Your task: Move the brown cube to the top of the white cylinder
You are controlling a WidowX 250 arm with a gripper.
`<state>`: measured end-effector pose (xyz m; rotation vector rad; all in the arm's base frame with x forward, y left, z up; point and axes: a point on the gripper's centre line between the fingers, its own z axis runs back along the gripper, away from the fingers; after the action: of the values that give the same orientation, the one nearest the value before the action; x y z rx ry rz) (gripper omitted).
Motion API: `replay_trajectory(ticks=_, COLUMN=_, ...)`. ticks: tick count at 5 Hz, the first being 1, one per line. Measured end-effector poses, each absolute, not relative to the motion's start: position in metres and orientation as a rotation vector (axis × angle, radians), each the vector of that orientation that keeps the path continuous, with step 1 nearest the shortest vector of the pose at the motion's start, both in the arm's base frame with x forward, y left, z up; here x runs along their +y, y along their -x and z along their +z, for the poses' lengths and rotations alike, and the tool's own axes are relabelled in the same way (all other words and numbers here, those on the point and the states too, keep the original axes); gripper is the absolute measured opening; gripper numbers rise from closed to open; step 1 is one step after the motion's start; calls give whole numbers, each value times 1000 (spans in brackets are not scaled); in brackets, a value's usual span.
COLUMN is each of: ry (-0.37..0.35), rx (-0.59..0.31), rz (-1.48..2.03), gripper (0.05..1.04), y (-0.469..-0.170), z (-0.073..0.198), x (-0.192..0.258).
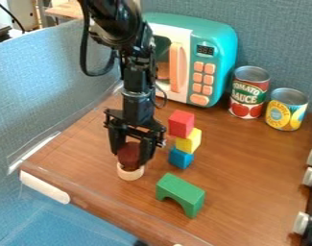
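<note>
Bare tabletop (251, 170) runs right of the green arch (184, 188); behind it, the cube stack (188, 140) blocks passage, the microwave (217, 41) farther back.

"tomato sauce" on the red can (249, 93), unclear lettering on the yellow can (286, 110)

A dark reddish-brown block (128, 153), its sides partly hidden, appears directly atop a short, cream-white cylinder (130, 174) standing upright on the wood-toned bench (248, 163)

And there's the gripper (134, 159), right above the white cylinder (130, 174), fingers round the brown cube (128, 153); stacked blocks (187, 141) and green arch (181, 191) stand to the cylinder's right.
</note>
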<state>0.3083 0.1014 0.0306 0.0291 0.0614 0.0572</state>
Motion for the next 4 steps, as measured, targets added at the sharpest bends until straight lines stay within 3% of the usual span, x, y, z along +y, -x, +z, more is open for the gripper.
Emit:
replay_trajectory(ticks=3, ry=-18, rx=66, rz=71, gripper=782, y=-309, z=26, x=99)
replay_trajectory(ticks=4, ry=-14, rx=65, rz=77, gripper=864, y=-309, z=26, x=98)
